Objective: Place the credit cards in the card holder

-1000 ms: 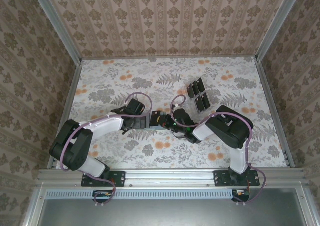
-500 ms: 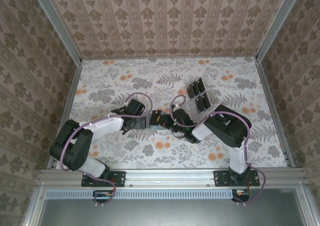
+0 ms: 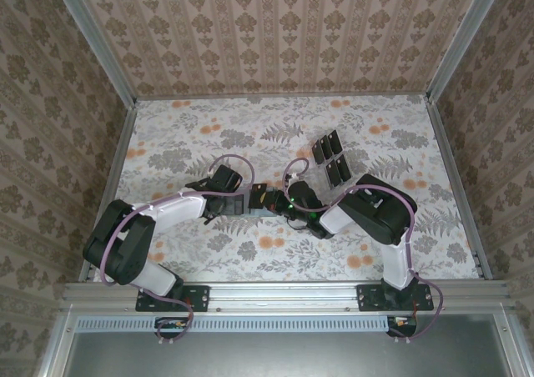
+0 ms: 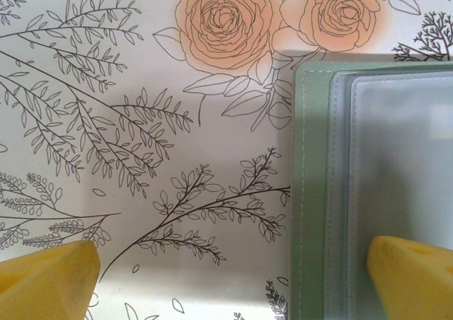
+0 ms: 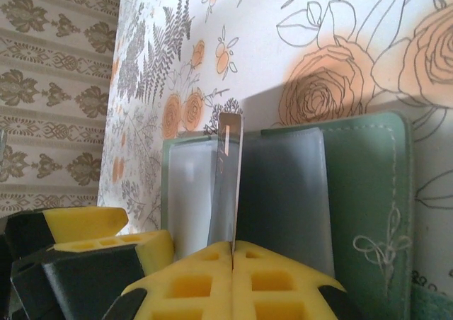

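Right wrist view: a credit card (image 5: 228,178) is being pinched upright by the right gripper (image 5: 233,246), whose fingers (image 5: 198,281) are squeezed together on it, above the open card holder (image 5: 368,185). The left gripper (image 4: 230,277) is being held apart, one fingertip (image 4: 410,270) over the holder's clear pocket (image 4: 396,157), while five other credit cards (image 3: 333,173) are being shown farther back on the table (image 3: 209,127).

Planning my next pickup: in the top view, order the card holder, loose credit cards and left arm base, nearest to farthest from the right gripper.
1. card holder, at the right gripper tip.
2. credit cards, back and right.
3. left arm base, near edge, left.
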Robot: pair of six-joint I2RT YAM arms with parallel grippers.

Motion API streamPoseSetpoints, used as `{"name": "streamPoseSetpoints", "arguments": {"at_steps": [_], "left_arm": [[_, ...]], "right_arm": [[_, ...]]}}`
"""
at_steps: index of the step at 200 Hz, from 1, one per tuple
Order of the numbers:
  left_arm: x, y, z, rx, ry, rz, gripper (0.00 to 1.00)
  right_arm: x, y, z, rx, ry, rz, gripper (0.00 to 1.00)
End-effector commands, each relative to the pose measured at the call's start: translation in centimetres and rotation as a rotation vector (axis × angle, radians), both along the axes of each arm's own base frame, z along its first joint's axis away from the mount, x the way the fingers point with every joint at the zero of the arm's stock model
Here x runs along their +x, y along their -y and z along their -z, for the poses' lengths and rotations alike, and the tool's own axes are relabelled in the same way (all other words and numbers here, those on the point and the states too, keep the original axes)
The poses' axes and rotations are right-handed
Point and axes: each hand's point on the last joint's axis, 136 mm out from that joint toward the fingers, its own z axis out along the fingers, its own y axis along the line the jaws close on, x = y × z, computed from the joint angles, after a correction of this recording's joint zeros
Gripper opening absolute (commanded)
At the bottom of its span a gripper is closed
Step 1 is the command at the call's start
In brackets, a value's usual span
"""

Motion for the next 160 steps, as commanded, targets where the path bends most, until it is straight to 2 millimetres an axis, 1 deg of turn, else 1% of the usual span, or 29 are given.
{"name": "streamPoseSetpoints", "arguments": {"at_steps": [1, 36, 88, 160], "left_arm": [[-1.5, -1.5, 1.3, 0.05, -0.059, -0.024, 1.0], [-1.5, -1.5, 1.3, 0.052, -0.062, -0.024, 1.0], [-1.5, -1.6, 1.3, 0.053, -0.061, -0.025, 1.0], [-1.5, -1.5, 1.3, 0.052, -0.063, -0.025, 1.0]], "right_arm": [[-1.1, 0.3, 1.5, -0.024, -0.038, -0.031, 0.0], [-1.6, -0.1, 1.6, 0.001, -0.053, -0.057, 0.0], [-2.2, 0.1, 2.2, 0.003, -0.077, -0.062, 0.0], [-2.6, -0.2, 2.9, 0.021, -0.11, -0.082, 0.0]]}}
